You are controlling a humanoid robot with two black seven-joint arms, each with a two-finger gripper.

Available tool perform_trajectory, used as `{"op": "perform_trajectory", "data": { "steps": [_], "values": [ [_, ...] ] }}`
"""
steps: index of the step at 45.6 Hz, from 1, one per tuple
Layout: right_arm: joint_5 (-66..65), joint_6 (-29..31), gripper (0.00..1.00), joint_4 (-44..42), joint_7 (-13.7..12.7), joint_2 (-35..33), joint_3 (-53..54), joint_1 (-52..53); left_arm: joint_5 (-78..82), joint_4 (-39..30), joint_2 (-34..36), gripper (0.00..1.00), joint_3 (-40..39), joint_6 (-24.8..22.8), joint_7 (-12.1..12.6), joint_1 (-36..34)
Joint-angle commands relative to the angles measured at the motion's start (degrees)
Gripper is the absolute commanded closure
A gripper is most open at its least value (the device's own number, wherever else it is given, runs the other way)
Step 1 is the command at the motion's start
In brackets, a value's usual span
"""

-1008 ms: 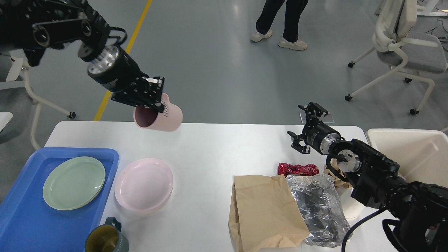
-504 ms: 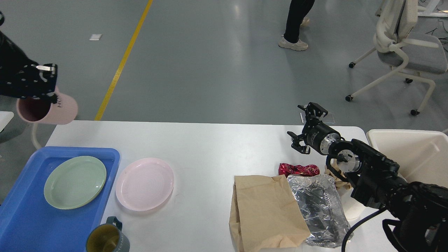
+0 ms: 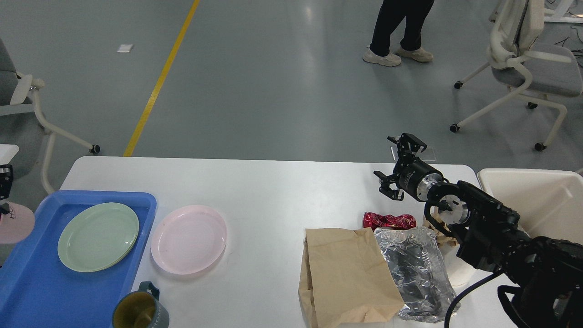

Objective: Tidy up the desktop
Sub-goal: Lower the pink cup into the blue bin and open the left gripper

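Observation:
The white desktop (image 3: 273,191) holds a blue tray (image 3: 27,291) at the left with a green plate (image 3: 98,237) on it. A pink plate (image 3: 188,239) lies beside the tray, and a dark mug (image 3: 141,312) stands at the front edge. A brown paper bag (image 3: 346,273), crumpled foil (image 3: 414,269) and a red wrapper (image 3: 389,221) lie at the right. My left gripper (image 3: 3,187) barely shows at the left edge and holds a pink cup (image 3: 16,223) in the air left of the tray. My right gripper (image 3: 401,168) is open and empty above the table's back right.
A cream bin (image 3: 533,200) stands off the table's right end. Crumpled brown paper (image 3: 432,224) lies under my right arm. Office chairs stand at the far right (image 3: 528,68) and far left (image 3: 27,105). A person (image 3: 396,27) walks on the floor behind.
My left arm swung the pink cup left and down, from over the table's back edge to the view's left edge. The person stepped right. My right arm has not moved.

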Motion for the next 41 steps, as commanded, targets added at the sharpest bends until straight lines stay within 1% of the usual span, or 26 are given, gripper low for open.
{"op": "perform_trajectory", "data": {
  "steps": [1, 10, 13, 22, 38, 41],
  "values": [
    [0.0, 0.0, 0.0, 0.0, 0.0, 0.0, -0.05, 0.02, 0.0, 0.0, -0.38, 1.0, -2.25, -0.02, 0.09, 5.1],
    [0.0, 0.0, 0.0, 0.0, 0.0, 0.0, 0.04, -0.07, 0.0, 0.0, -0.47, 1.0, -5.86, -0.02, 0.26, 11.52],
    [0.0, 0.0, 0.0, 0.0, 0.0, 0.0, 0.04, -0.07, 0.0, 0.0, -0.91, 1.0, -6.3, -0.02, 0.61, 13.19],
    [0.0, 0.0, 0.0, 0.0, 0.0, 0.0, -0.05, 0.02, 0.0, 0.09, -1.97, 1.0, -6.48, -0.02, 0.62, 17.59],
    [0.0, 0.0, 0.0, 0.0, 0.0, 0.0, -0.05, -0.07, 0.26, 1.23, -1.97, 1.0, -5.77, -0.02, 0.53, 19.35],
    [0.0, 0.0, 0.0, 0.08, 0.0, 0.0, -0.05, 0.02, 0.26, 2.37, -1.97, 0.97, -5.77, -0.02, 0.53, 19.79]
  ]
}}
